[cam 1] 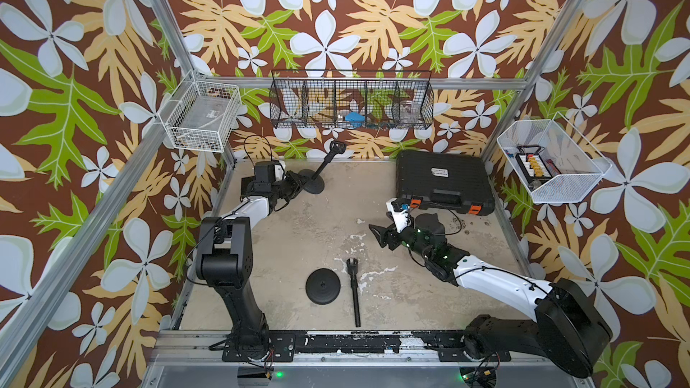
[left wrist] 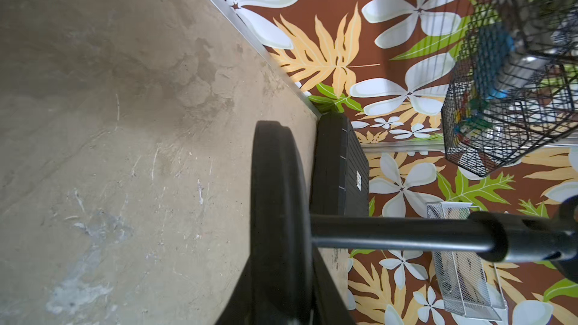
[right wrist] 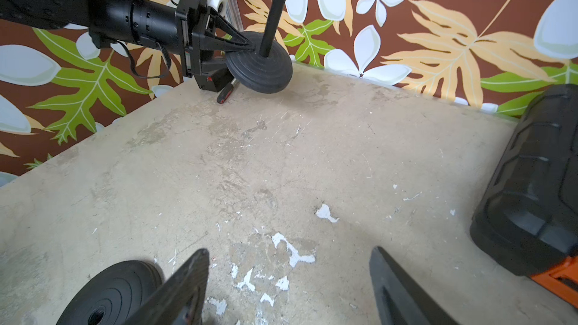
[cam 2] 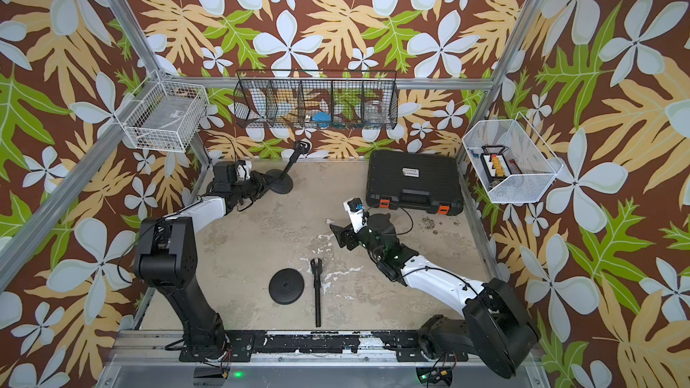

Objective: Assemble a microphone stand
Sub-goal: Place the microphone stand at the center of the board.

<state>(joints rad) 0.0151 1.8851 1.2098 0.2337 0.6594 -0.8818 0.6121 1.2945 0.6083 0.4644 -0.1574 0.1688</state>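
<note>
— So, how far along with the stand?
— Already joined once, by the look of it: holding an assembled stand (cam 1: 325,164) at the far left corner of the table (cam 1: 298,225), tilted, with the left gripper (cam 1: 300,183) clamped tight on the rim of its base.
— And on the right?
— Hovering over the middle of the table with the right gripper (cam 1: 380,236), jaws wide apart, gripping nothing.
— More to build?
— Seemingly yes. Lying near the front edge, unjoined: a loose base (cam 1: 323,287) flat, and just beside it a loose pole (cam 1: 354,289), clip end toward the far edge.
— Step in hand, then?
— Probably parking the finished one by the far edge, well apart from the tool case (cam 1: 442,181) in the far right corner.
— Next?
— Set it down upright before letting go, or risk toppling it. Then bring the open jaws down to the loose pole, pinch its shaft, stand it on end, and feed the plain tip into the centre hole of the loose base while pinning that disc flat.
</note>
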